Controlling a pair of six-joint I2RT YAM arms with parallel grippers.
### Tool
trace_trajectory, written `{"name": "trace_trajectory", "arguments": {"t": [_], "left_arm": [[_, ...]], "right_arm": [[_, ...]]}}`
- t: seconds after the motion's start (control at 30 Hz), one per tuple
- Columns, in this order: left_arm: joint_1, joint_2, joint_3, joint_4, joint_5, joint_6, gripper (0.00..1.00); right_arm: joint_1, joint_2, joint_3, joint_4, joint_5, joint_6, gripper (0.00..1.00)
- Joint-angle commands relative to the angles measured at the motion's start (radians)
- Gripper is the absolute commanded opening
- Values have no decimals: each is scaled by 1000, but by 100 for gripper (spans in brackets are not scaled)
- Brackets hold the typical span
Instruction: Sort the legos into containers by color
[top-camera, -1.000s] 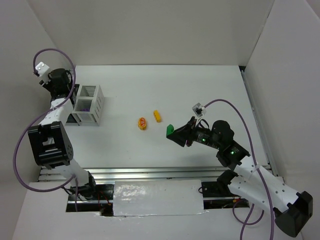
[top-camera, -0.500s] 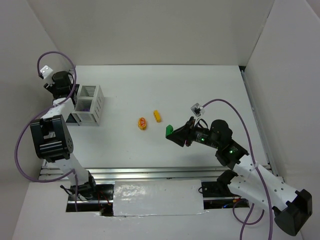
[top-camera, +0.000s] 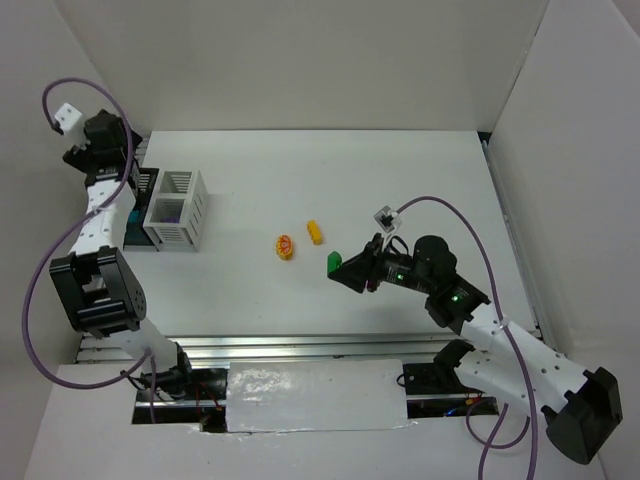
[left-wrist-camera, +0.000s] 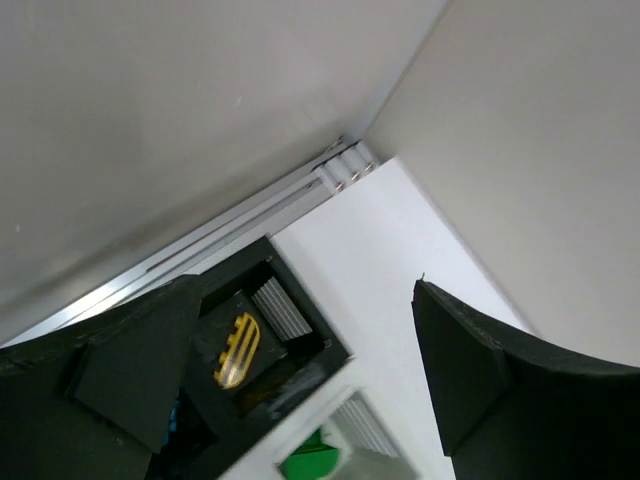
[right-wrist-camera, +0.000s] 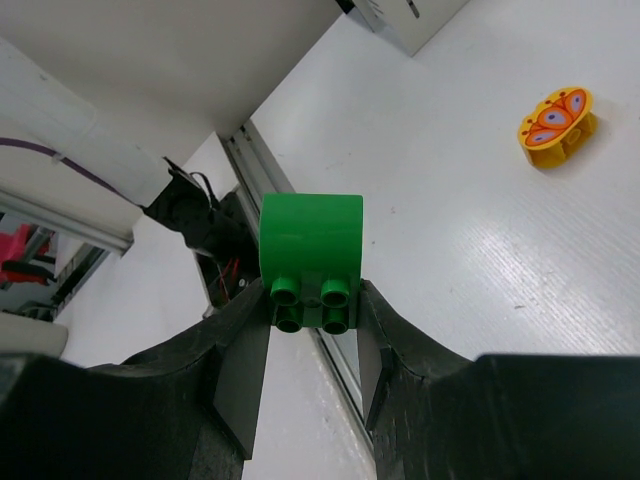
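Note:
My left gripper (left-wrist-camera: 305, 330) hangs open and empty above the two containers at the far left. Under it, the black container (left-wrist-camera: 300, 325) holds a yellow lego (left-wrist-camera: 238, 350), and a green lego (left-wrist-camera: 312, 462) lies in the white container (left-wrist-camera: 365, 425). From above, the left gripper (top-camera: 108, 145) sits just behind the black container (top-camera: 143, 183) and the white container (top-camera: 180, 208). My right gripper (right-wrist-camera: 312, 300) is shut on a green lego (right-wrist-camera: 310, 245), held above the table (top-camera: 334, 262). A yellow lego (top-camera: 315, 232) and an orange rounded lego (top-camera: 285, 246) lie mid-table.
White walls close in the table at the back and both sides. The near table edge has a metal rail (top-camera: 300, 345), which also shows below the held lego in the right wrist view. The orange rounded lego (right-wrist-camera: 557, 125) bears a butterfly print.
My left gripper has opened wide and pulled up and back toward the far left corner. My right gripper has held the green lego nearly still.

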Motion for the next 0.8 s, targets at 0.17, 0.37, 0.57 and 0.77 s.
{"name": "trace_trajectory", "arguments": {"t": [0.17,0.37,0.57,0.77], "left_arm": [[-152,-261,170,-451,359,-59,100],[-444,-557,-75,-529,433,55,100],[-453,-772,-312,-443,858,121,100],[-481,-880,-507,-140,1485,11,100]], "right_arm": [[-7,94,58,153,-131,54,0],[10,206,162,71,-61,48,0],[36,388,323,50,-169,-53,0],[42,376,309,213,-357,73,0]]}}
